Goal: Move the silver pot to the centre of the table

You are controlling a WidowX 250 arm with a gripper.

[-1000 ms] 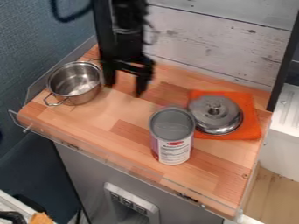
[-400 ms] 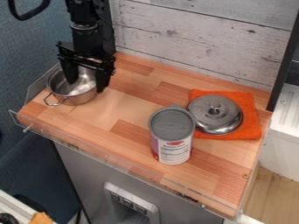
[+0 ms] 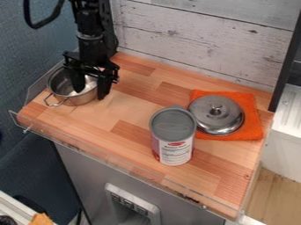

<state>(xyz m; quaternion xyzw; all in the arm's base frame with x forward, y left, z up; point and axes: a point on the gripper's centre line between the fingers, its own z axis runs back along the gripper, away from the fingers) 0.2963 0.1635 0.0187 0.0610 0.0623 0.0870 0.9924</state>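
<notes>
A: so where's the cam at?
B: up above the near side of the table (image 3: 132, 105), looking down at a slant toward the far plank wall (image 3: 206, 37). far enough back that the near and right edges fit in

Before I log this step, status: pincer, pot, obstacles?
Pincer open, astride right wall of pot. Pot at left end of table, not centred. Can near centre, might crowd it.

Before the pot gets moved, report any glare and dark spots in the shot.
Camera view: bright glints show inside the silver pot and along the rim of the metal lid; camera view: a pale, soft sheen lies on the wooden table beside the pot; camera view: the black end effector is so dark that little surface detail shows.
</notes>
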